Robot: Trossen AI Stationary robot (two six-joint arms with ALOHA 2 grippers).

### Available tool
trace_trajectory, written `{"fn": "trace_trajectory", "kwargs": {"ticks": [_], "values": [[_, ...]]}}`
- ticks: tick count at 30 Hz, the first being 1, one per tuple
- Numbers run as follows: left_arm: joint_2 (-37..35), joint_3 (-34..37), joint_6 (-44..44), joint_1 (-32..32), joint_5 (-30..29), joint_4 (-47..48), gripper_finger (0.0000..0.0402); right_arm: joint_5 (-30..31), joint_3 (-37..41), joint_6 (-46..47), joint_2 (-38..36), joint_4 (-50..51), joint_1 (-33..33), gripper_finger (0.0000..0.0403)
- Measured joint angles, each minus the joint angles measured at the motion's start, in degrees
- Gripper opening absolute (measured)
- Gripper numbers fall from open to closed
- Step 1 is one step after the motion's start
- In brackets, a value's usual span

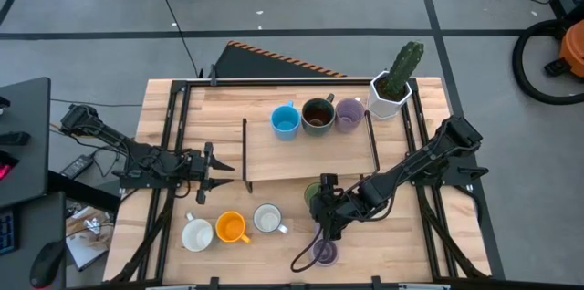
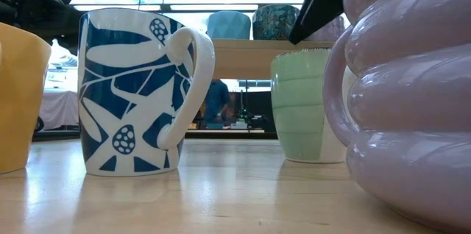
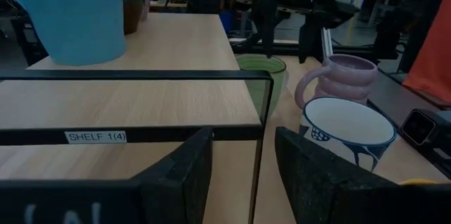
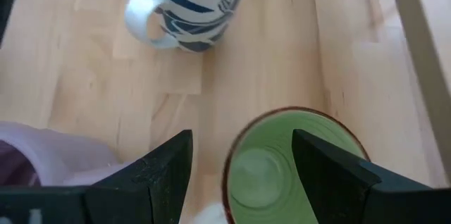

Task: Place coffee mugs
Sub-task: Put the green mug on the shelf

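Note:
My right gripper point(image 1: 321, 204) point(image 4: 241, 155) is open above the green mug point(image 1: 311, 193) point(image 4: 282, 171), which stands upright on the table by the shelf's near edge. One finger is over the mug's hollow and one is outside its wall. In the low view the gripper point(image 2: 324, 6) is still above the rim. A purple mug point(image 1: 324, 252) stands nearer. A white-and-blue mug point(image 1: 267, 219), an orange mug point(image 1: 231, 227) and a white mug point(image 1: 196, 233) stand in a row. Blue point(image 1: 285, 121), dark brown point(image 1: 318, 115) and purple point(image 1: 349, 114) mugs stand on the shelf. My left gripper point(image 1: 219, 168) point(image 3: 243, 171) waits open at the shelf's left end.
The wooden shelf point(image 1: 310, 158) with its thin black frame point(image 3: 141, 76) fills the table's middle. A white hexagonal cactus pot point(image 1: 392, 94) stands at its far right corner. Black rails run along both table sides. Bare wood lies near the table's right near corner.

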State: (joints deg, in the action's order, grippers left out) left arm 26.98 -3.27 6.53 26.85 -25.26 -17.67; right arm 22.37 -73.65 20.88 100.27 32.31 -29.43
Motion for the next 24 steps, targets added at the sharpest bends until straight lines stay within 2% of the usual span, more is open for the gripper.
{"fn": "trace_trajectory", "kwargs": {"ticks": [11,24], "values": [[0.0,0.0,0.28,0.0,0.0,0.0,0.0162,-0.16,0.64,-0.02,0.0,-0.01,0.0,0.0249],[0.0,0.0,0.32,0.0,0.0,0.0,0.0162,-2.67,0.64,3.74,0.0,6.96,0.37,0.0247]]}}
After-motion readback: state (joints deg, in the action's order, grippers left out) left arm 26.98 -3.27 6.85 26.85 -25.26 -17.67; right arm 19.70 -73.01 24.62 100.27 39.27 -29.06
